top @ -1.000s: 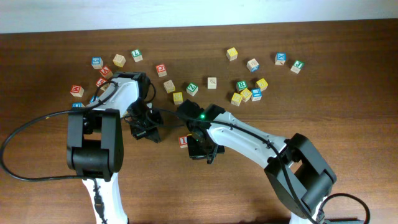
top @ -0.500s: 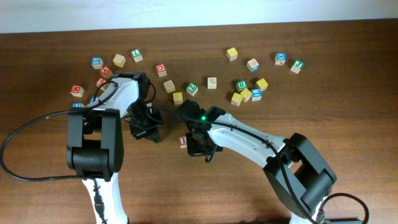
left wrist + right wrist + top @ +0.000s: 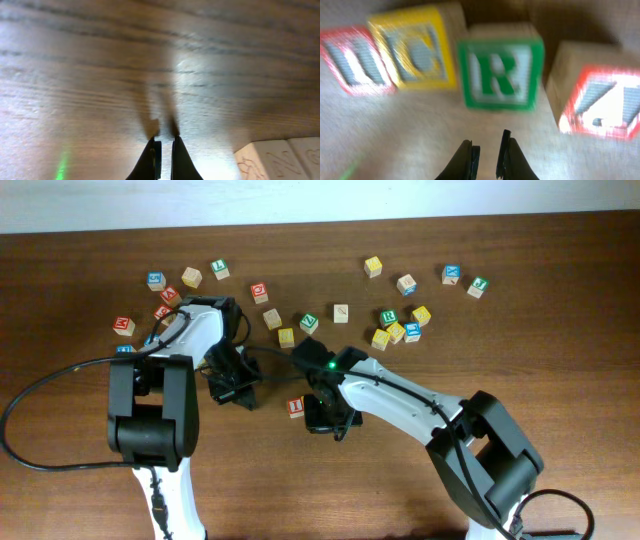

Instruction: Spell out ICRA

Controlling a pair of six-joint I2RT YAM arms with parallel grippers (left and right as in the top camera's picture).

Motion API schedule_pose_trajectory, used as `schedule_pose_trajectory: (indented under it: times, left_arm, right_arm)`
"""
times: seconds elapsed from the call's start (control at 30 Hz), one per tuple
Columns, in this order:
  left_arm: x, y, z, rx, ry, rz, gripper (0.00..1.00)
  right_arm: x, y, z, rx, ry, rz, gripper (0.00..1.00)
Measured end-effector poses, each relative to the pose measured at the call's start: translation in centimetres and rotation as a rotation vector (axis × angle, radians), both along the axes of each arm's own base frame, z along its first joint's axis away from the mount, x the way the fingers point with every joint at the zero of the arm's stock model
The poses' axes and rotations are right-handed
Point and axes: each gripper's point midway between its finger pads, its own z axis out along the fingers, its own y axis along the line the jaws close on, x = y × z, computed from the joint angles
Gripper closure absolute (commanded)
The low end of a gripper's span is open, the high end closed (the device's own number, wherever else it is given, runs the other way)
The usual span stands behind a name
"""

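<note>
Right end effector (image 3: 487,141), together and empty, faces the row (blurred) of I cube (image 3: 355,62), yellow cube (image 3: 415,50), R cube (image 3: 500,75), A cube (image 3: 600,102); left end effector (image 3: 165,142) also together.

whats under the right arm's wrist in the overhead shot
Overhead, only the red I cube peeks out; the rest is covered. The right wrist view shows a yellow cube, green R cube and red A cube beside it.

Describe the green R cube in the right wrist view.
The green R cube is a small wooden block: green border, white panel and an upright green R on its facing side, plain tan wood above. It sits close beside the yellow cube, with a gap before the red A cube. The right gripper, shut, does not touch it.
</note>
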Motion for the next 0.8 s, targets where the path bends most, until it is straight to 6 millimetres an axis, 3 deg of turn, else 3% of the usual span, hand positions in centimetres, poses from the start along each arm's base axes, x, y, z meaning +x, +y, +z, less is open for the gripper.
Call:
schedule_pose_trajectory:
  times: [0.1, 0.2, 0.27, 0.37, 0.47, 0.6, 0.8]
  left_arm:
    - [-0.7, 0.3, 0.1, 0.036, 0.023, -0.019, 1.00]
    - [-1.3, -0.1, 0.1, 0.066, 0.035, -0.057, 1.00]
    - [-1.7, -0.6, 0.2, 0.080, 0.043, -0.087, 1.00]
    - [-2.3, -1.6, 0.1, 0.086, 0.051, -0.129, 1.00]
    - [-2.5, -2.6, 0.1, 0.077, 0.045, -0.149, 1.00]
    - [-2.5, -4.1, 0.0, 0.056, 0.032, -0.154, 1.00]
    - [-2.1, -5.9, -0.1, 0.007, 0.001, -0.152, 1.00]
  right_arm:
    - [-0.7, -1.0, 2.1, -0.025, 0.082, 0.009, 0.91]
    - [2.3, -2.3, 6.6, 0.009, 0.065, -0.013, 0.91]
    - [4.4, -5.8, 7.8, -0.019, 0.060, -0.063, 0.91]
    - [5.7, -10.4, 6.0, -0.087, 0.058, -0.134, 0.91]
    - [6.1, -11.2, 2.5, -0.071, 0.028, -0.150, 0.91]
    - [5.6, -10.3, -0.5, -0.004, 0.019, -0.148, 0.91]
    - [5.5, -8.5, -1.2, 0.035, 0.002, -0.156, 0.91]
